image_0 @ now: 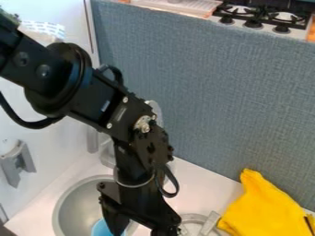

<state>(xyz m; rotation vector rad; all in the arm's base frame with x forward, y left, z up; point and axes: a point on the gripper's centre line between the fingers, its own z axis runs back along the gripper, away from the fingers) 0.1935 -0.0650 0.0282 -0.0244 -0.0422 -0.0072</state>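
Observation:
The black gripper (139, 229) hangs at the bottom edge, over the right side of the round grey sink basin (69, 207). Its two fingers stand wide apart, with pale surface visible between them, so it is open; their tips run off the lower edge. Close beside the left finger, low in the basin, is a light blue object (99, 229), partly hidden by that finger. A bright yellow cloth (261, 207) lies crumpled on the counter to the right, apart from the gripper.
Behind the arm is a faucet (107, 154), partly covered. A round fixture with a grey lever (210, 223) sits between gripper and cloth. A tall blue-grey panel (203, 87) rises behind the counter, a stove (265, 19) beyond it. At left, a grey bracket (17, 163) is on the white wall.

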